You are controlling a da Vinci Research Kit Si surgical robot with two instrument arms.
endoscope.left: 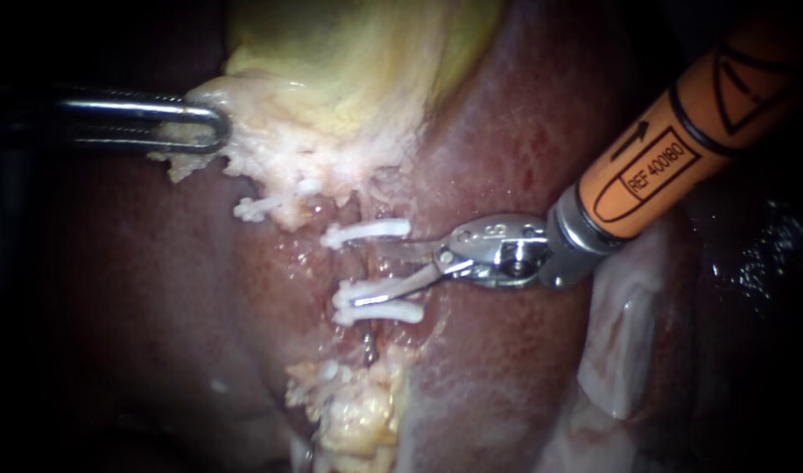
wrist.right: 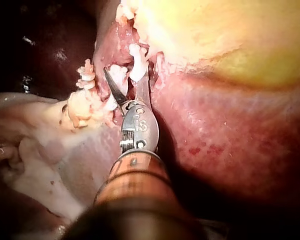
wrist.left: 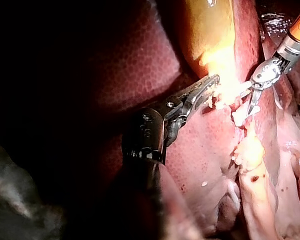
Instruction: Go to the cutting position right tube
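Grips gallbladder in clenched left tool, tensioning right tube. Straddles it between clips, right tool released, for cutting.

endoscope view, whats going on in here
The left instrument grips pale tissue at the edge of the gallbladder. The right instrument has its blades open on either side of the tube, between the white clips, with the liver around it. The tube looks uncut so far.
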